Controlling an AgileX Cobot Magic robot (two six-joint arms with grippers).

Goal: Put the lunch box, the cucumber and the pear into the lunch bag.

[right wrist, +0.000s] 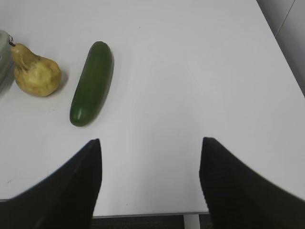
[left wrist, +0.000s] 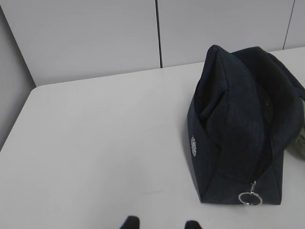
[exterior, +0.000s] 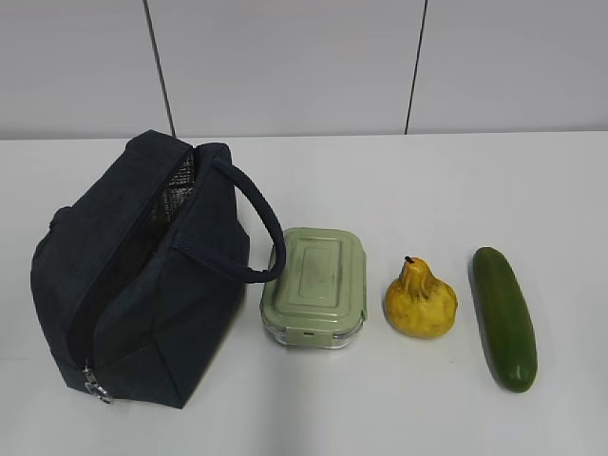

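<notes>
The dark navy lunch bag stands at the left with its zip top open and foil lining showing; it also shows in the left wrist view with its silver ring pull. The lunch box with the sage-green lid sits just right of the bag. The yellow pear lies right of it, and the cucumber lies furthest right. The right wrist view shows the pear and cucumber ahead to the left. My left gripper is open and empty, left of the bag. My right gripper is open and empty over the table's near edge.
The white table runs to a grey panelled wall at the back. The table's front edge lies under my right gripper. The table's left edge shows in the left wrist view.
</notes>
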